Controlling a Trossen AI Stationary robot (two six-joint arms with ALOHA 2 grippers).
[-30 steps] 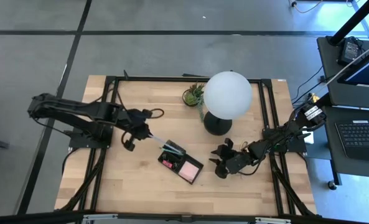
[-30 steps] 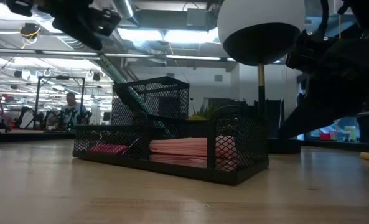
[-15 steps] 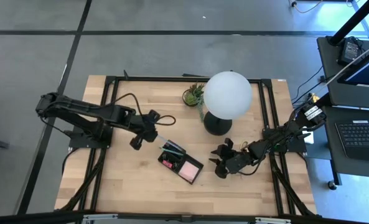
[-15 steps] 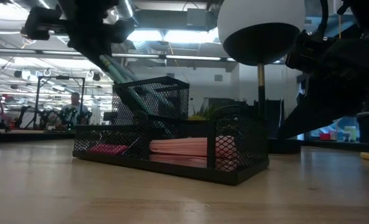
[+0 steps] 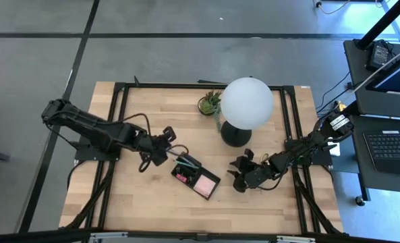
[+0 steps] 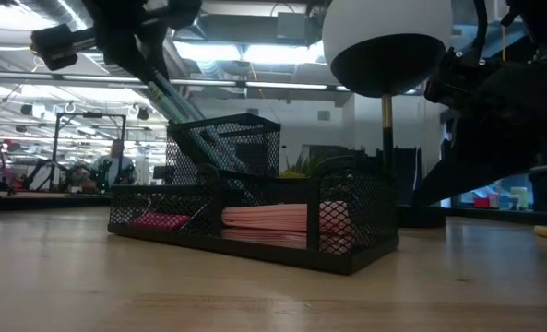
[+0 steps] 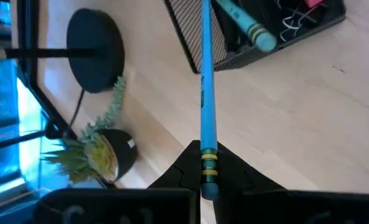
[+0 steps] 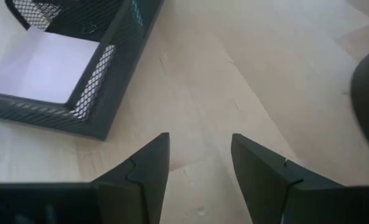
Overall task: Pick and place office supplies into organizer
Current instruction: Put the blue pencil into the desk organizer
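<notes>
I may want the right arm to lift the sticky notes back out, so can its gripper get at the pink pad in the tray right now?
Probably yes. The right gripper is open and empty beside the organizer, with bare table between them. The pink pad lies uncovered in the near compartment; only the low mesh wall borders it, so a reach from above looks free.

**Organizer and supplies: current state**

The organizer [image 5: 195, 177] is a low black mesh tray, set at an angle on the table. A pink sticky-note pad [image 5: 204, 185] lies flat in its right compartment. A pale blue-green pencil [image 7: 205, 93] slants into the taller far-left compartment, where another pencil [image 7: 245, 26] already rests.
</notes>
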